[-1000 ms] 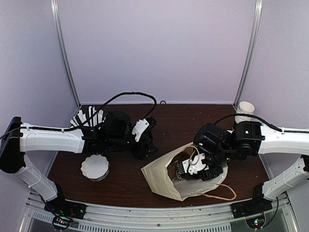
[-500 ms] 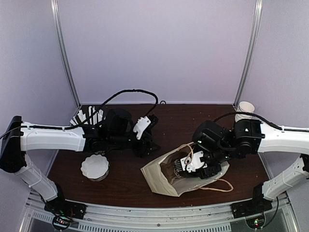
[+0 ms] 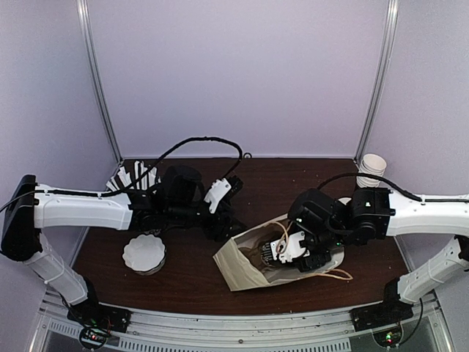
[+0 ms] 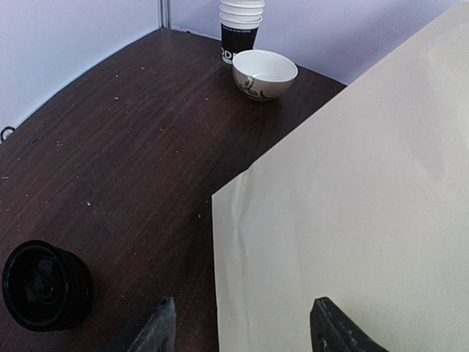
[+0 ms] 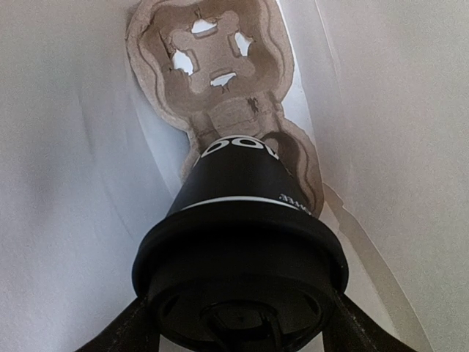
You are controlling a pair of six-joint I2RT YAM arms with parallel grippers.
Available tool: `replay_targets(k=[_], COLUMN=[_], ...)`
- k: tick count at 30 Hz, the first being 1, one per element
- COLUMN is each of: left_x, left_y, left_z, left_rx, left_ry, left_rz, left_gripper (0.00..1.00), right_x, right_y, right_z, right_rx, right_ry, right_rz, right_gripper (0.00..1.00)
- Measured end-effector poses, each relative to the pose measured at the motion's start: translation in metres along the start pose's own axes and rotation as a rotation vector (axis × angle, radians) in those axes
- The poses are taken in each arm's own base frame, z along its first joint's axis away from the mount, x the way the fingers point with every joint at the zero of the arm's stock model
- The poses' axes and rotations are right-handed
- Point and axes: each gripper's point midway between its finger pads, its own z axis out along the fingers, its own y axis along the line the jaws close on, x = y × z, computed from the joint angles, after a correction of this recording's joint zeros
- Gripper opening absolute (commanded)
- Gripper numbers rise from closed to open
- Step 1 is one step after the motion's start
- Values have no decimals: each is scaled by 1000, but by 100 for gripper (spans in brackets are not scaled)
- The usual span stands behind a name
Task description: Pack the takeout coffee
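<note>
The takeout coffee, a dark cup with a black domed lid, is inside the cream paper bag. Its base sits in a cardboard cup carrier deep in the bag. My right gripper is shut on the cup's lid, one finger on each side. In the top view the right gripper reaches into the bag's mouth and the cup is hidden. My left gripper is open, its fingers on either side of the bag's edge. In the top view the left gripper is at the bag's far left corner.
A stack of lidless cups and a white bowl stand at the back right; the stack also shows in the top view. A black round lid-like object lies by the left gripper. Striped straws and a white fluted stack are at left.
My right gripper has moved slightly left in the bag with the cup. The bag has shifted and lies flatter. My left gripper has edged right toward the bag.
</note>
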Motion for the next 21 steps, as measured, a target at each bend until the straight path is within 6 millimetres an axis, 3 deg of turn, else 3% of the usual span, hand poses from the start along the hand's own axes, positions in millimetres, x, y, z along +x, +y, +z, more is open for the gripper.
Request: replay_targets(k=[21], left_x=[1], left_y=[5], left_z=[-1], left_rx=[-39], left_ry=[13], left_rz=[6], left_gripper=[66], right_x=[6], right_y=[8], right_z=[-10], right_rx=[-60], right_ry=[23], right_rz=[-114], right_gripper=[43])
